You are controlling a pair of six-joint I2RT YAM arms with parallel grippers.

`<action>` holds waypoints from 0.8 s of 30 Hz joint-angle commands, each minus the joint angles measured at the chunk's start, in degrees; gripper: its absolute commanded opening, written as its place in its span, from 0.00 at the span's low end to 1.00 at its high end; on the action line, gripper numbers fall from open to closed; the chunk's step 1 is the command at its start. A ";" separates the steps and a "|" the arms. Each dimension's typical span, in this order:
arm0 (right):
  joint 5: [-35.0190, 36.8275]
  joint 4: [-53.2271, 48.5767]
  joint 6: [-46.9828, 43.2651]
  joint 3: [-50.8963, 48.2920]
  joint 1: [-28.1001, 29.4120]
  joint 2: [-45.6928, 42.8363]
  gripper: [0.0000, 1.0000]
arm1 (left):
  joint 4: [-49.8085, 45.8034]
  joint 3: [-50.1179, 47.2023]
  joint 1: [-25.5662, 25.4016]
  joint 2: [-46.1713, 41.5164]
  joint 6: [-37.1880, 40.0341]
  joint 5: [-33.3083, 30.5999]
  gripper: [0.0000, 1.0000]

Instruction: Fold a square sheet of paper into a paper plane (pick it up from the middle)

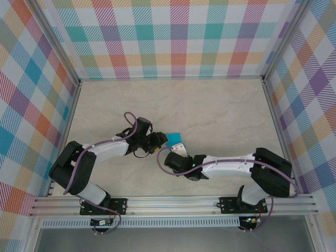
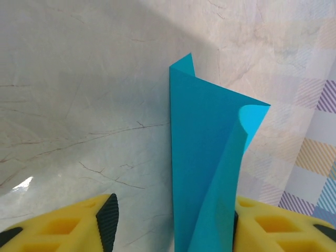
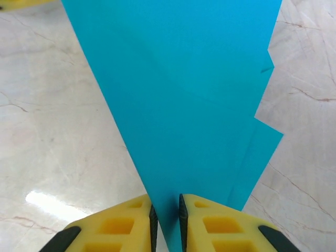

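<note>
Teal sheet of paper (image 3: 178, 94), folded into layers, held up at mid-table (image 1: 210, 105). Right gripper (image 3: 166, 220) pinches its narrow end. Left gripper (image 2: 172, 223) stands parted, the paper between its pads, against one. Risk: with one thin pinch only, the loose layers may spring apart or slip. Both arms bend inward, wrists meeting at centre.
</note>
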 commanded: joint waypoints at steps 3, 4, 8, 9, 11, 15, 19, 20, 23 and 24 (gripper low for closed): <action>-12.24 11.52 -6.92 -6.73 -4.34 -5.92 0.21 | -4.79 2.20 -0.60 -0.84 2.18 -1.10 0.61; -13.99 11.80 -7.71 -7.29 -5.22 -6.54 0.21 | -4.78 2.42 -0.60 -0.75 2.21 -1.02 0.63; -18.08 12.16 -10.36 -8.66 -7.31 -7.69 0.21 | -4.15 3.31 -0.60 -0.50 2.68 -0.05 0.69; -18.58 12.16 -10.90 -8.84 -7.51 -7.69 0.21 | -3.95 3.53 -0.59 -0.35 2.79 0.28 0.71; -18.70 11.32 -11.34 -8.62 -7.89 -7.27 0.21 | -3.82 3.99 -0.60 -0.29 3.33 1.08 0.73; -18.00 10.33 -11.79 -8.18 -8.06 -6.38 0.22 | -3.49 3.85 -0.60 -0.68 4.03 1.82 0.75; -17.79 10.16 -12.00 -7.67 -8.05 -5.37 0.22 | -3.25 3.47 -0.59 -1.20 4.04 1.98 0.76; -17.51 10.21 -11.94 -7.68 -8.04 -5.17 0.22 | -2.95 3.11 -0.60 -1.65 3.83 1.78 0.77; -18.10 10.58 -12.17 -7.49 -8.03 -4.71 0.22 | -1.92 2.89 -0.61 -2.40 3.64 1.39 0.81; -18.05 10.54 -12.17 -7.36 -8.02 -4.45 0.22 | -1.40 2.92 -0.60 -2.35 3.37 1.71 0.82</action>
